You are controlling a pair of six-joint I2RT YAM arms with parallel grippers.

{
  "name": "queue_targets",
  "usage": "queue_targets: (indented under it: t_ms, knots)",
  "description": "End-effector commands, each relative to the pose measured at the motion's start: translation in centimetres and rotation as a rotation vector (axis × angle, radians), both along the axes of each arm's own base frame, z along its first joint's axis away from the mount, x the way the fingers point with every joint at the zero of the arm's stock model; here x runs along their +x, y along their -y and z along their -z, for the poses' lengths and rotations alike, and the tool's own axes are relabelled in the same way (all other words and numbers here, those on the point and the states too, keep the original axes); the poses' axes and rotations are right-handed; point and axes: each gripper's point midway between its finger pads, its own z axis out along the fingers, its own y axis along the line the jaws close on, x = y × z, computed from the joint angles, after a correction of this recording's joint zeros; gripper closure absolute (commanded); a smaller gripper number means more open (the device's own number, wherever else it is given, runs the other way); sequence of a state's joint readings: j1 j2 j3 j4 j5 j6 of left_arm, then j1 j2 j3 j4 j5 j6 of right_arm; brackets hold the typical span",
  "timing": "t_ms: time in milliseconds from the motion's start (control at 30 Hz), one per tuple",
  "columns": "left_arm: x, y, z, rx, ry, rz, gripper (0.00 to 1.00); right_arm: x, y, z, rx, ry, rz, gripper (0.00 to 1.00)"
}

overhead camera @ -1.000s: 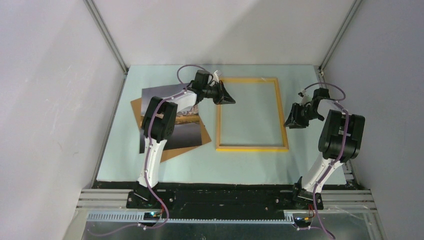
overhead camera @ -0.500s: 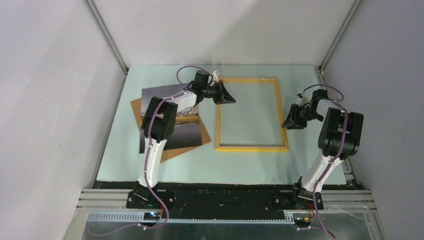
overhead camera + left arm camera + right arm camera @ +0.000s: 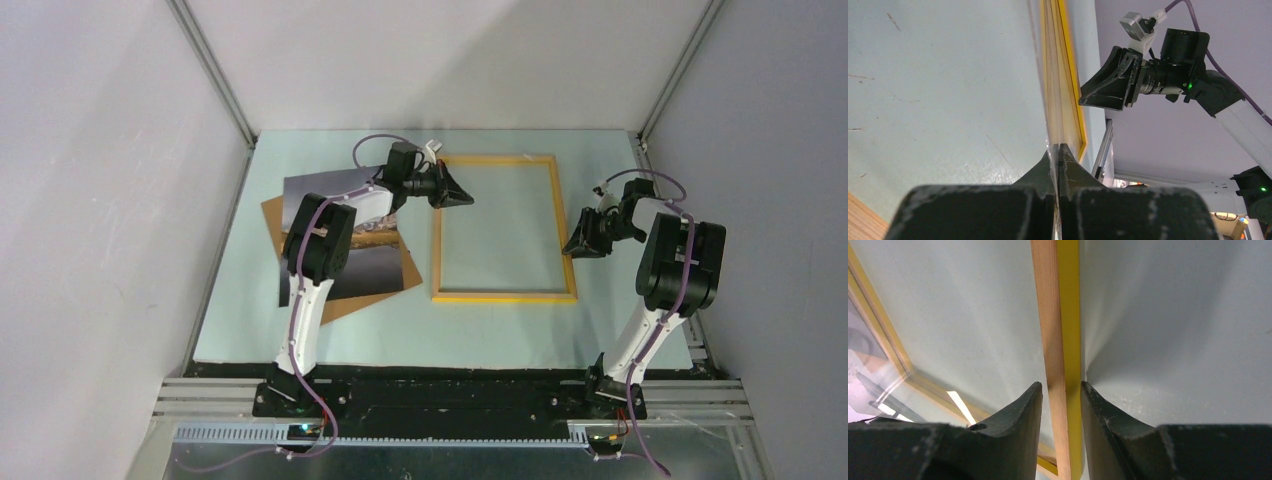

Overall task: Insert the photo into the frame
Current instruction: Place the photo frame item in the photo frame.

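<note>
The yellow-edged frame (image 3: 505, 296) lies flat mid-table. The photo (image 3: 372, 268) lies to its left, half under the left arm, on a brown backing board (image 3: 272, 213). My left gripper (image 3: 465, 198) points right across the frame's left rail, near its far corner. In the left wrist view its tips (image 3: 1055, 146) are shut at the level of the frame's glossy pane (image 3: 1053, 75); whether anything is pinched is not visible. My right gripper (image 3: 578, 247) stands open astride the right rail (image 3: 1063, 315), with its tips (image 3: 1059, 385) close on either side and a narrow gap at the left finger (image 3: 1020, 405).
White enclosure walls stand close to the mat on the left, right and back. Both arm bases sit at the near edge on a metal rail (image 3: 450, 395). The right gripper (image 3: 1098, 97) shows across the frame in the left wrist view.
The right gripper has shifted a little left onto the right rail, its jaws slightly narrower. The left gripper has edged slightly toward the back. Frame and photo lie as before.
</note>
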State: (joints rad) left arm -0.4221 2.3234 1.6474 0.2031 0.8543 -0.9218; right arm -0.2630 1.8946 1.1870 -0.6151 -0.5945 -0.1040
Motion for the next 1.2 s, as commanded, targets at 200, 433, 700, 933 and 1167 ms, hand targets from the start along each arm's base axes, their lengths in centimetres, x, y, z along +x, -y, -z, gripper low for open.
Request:
queue_targets:
  t_ms: [200,433,700,933,1167]
  knots:
    - [-0.31,0.55,-2.55,-0.079,0.058,0.044,1.00,1.20,-0.21,-0.45,0.018,0.029,-0.006,0.63]
    - [-0.72,0.76,-3.09,-0.097,0.058,0.055,0.88,1.23,-0.22,-0.29,0.018,0.020,-0.006,0.65]
    - [-0.80,1.01,-2.89,-0.100,0.048,0.052,0.81,1.21,-0.20,-0.29,0.016,0.020,-0.007,0.65]
    - [-0.72,1.32,-2.49,-0.100,0.045,0.058,0.79,1.19,-0.26,-0.23,0.020,0.018,-0.008,0.65]
    - [-0.49,1.44,-2.37,-0.099,0.057,0.058,0.78,1.13,-0.26,-0.16,0.020,0.015,-0.009,0.65]
